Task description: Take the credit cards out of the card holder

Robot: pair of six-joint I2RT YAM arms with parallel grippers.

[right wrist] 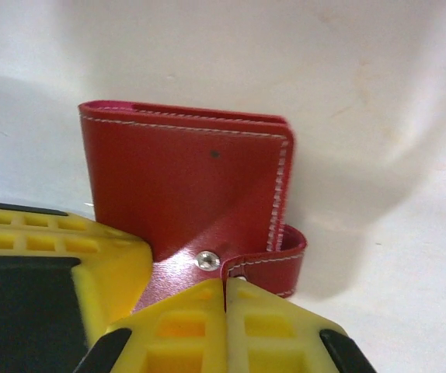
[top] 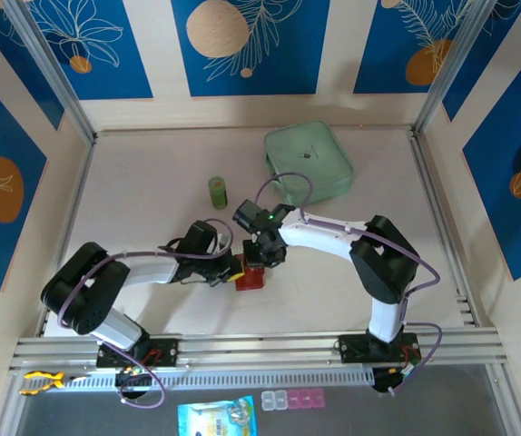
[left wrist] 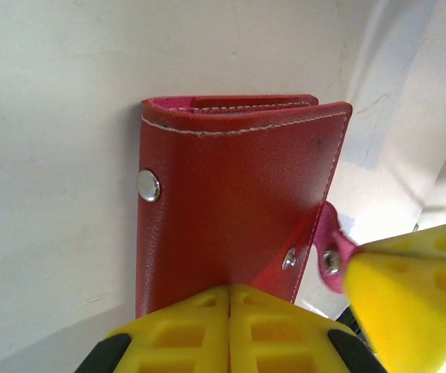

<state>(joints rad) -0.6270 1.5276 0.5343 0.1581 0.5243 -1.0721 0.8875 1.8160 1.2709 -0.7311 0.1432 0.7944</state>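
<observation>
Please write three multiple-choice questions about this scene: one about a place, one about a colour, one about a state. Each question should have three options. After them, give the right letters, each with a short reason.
1. In the top view, where is the green pouch relative to the card holder?
A. Higher in the picture and to the right
B. Lower in the picture and to the left
C. Directly under it

2. What colour is the small cylinder standing left of the pouch?
A. Red
B. Green
C. Blue

3. What is the state of the left gripper?
A. Open, holding nothing
B. Shut on the pouch
C. Shut on the card holder's edge

Answers:
1 A: the top view shows the pouch up and right of the red holder.
2 B: the cylinder is green in the top view.
3 C: in the left wrist view its yellow fingers meet on the red cover.
</observation>
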